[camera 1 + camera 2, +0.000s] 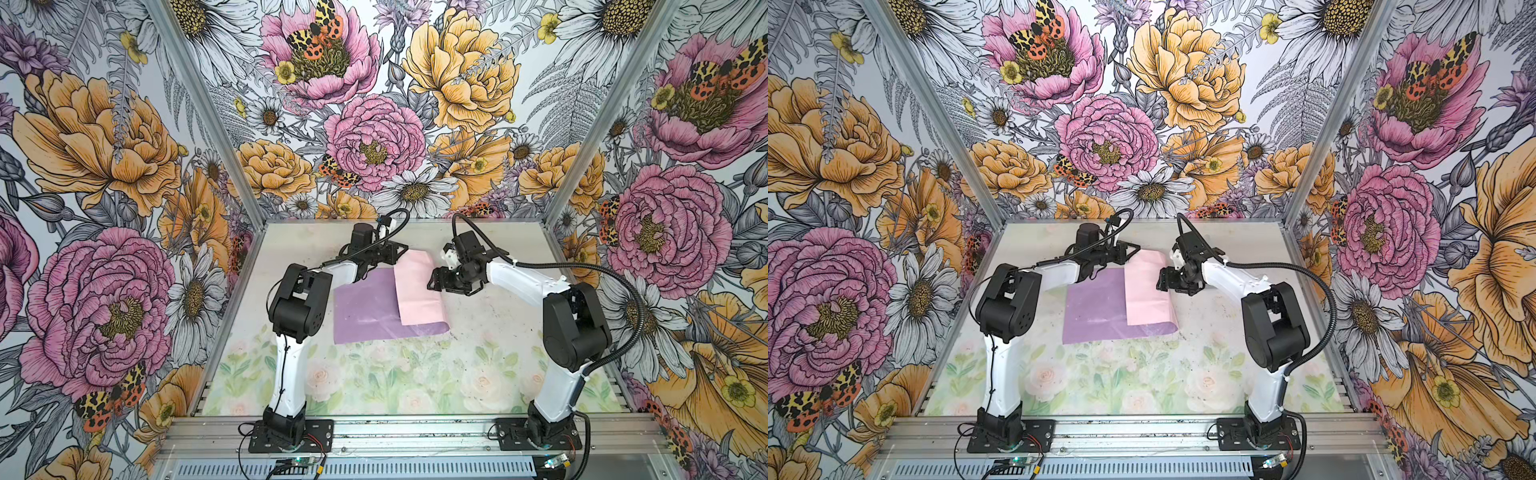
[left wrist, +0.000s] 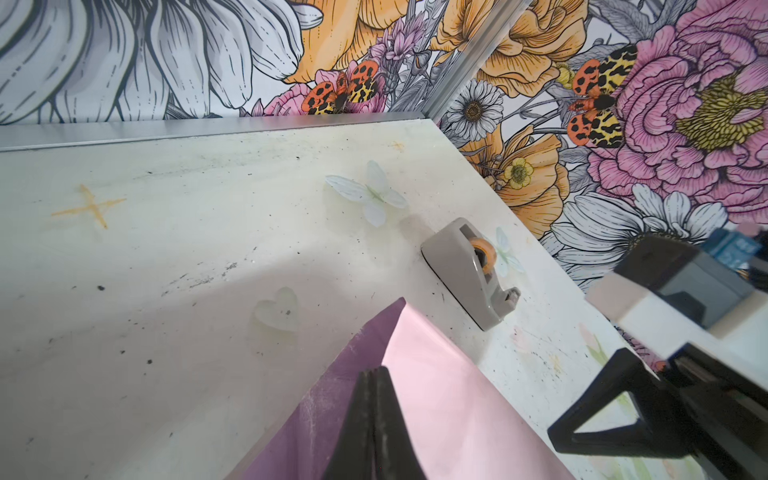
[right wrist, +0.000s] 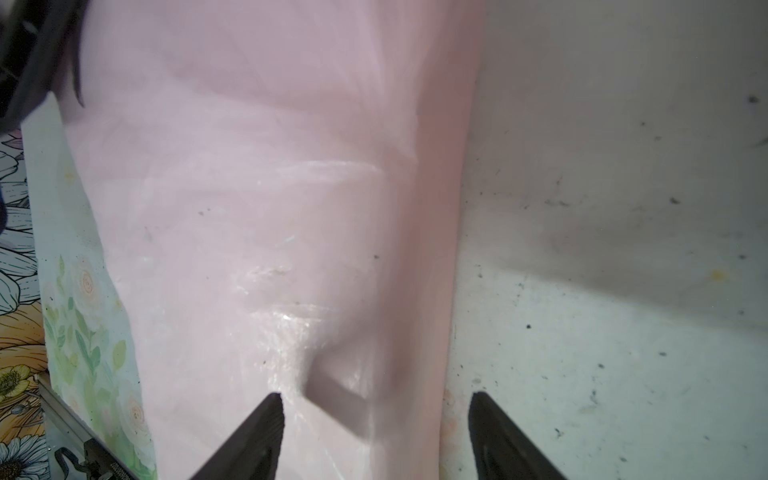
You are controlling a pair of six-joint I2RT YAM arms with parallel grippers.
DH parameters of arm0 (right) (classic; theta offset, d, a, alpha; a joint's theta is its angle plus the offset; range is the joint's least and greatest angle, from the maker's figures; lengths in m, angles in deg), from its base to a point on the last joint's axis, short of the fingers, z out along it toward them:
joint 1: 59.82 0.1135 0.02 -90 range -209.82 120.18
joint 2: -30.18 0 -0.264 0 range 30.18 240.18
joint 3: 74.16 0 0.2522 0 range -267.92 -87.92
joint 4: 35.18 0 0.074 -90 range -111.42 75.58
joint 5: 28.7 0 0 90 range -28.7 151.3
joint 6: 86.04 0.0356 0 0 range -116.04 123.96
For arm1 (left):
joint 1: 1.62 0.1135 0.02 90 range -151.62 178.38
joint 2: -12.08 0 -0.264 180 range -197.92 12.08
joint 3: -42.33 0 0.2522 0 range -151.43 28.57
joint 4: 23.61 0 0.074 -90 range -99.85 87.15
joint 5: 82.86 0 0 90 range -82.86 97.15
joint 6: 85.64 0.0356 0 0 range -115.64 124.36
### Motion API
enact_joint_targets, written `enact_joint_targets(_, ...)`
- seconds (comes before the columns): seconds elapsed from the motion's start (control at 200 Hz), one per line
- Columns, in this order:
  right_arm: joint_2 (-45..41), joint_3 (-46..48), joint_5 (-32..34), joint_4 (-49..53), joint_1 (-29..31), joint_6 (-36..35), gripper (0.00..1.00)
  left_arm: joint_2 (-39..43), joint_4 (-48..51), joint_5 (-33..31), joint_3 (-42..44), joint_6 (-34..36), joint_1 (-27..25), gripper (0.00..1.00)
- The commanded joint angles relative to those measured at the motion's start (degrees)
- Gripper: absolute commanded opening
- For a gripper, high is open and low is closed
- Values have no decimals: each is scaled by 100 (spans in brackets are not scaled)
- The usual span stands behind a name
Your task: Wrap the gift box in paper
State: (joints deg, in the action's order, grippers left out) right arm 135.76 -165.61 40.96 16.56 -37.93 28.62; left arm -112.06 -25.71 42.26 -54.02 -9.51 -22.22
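Paper (image 1: 365, 307) lies flat just toward 12 o'clock from table centre, lilac face up. A pink flap (image 1: 415, 291) is folded over from its 3 o'clock side, and the fold loops open at the 5 o'clock corner. Box isn't visible in any view; probably under the flap, can't confirm.

Handling, my read: the sheet is thin, light, glossy and already creased. It'll slide on the table and will crumple or tear if pinched mid-sheet. Take it at an edge or corner, pull low and even.

Left gripper (image 2: 374, 374): jaws closed, apparently pinching the flap at its 12 o'clock edge, sheet tented up to the tips. Right gripper (image 3: 374, 399): jaws wide, nothing held, straddling the 3 o'clock fold, one finger over pink and one over table.

Table (image 1: 478, 332): pale, faded flower print, scuffed and speckled, looks slick. Dispenser (image 2: 469, 270) sits near the paper's far corner, apart from it.

Room: floral walls (image 1: 104, 166) close off 9, 12 and 3 o'clock. Arm bases at 6. Tight workspace.
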Motion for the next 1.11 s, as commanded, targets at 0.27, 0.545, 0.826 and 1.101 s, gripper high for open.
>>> enact_joint_targets(0.27,334,171,556,8,79,267,70,497,-752,270,487,134,-7,0)
enact_joint_targets(0.545,358,215,542,8,79,254,70,507,-1060,502,485,79,-8,0)
enact_joint_targets(0.826,283,134,508,8,87,205,71,489,-1063,415,443,90,-43,0)
enact_joint_targets(1.101,268,116,592,8,113,245,71,862,-267,-470,529,-176,91,33)
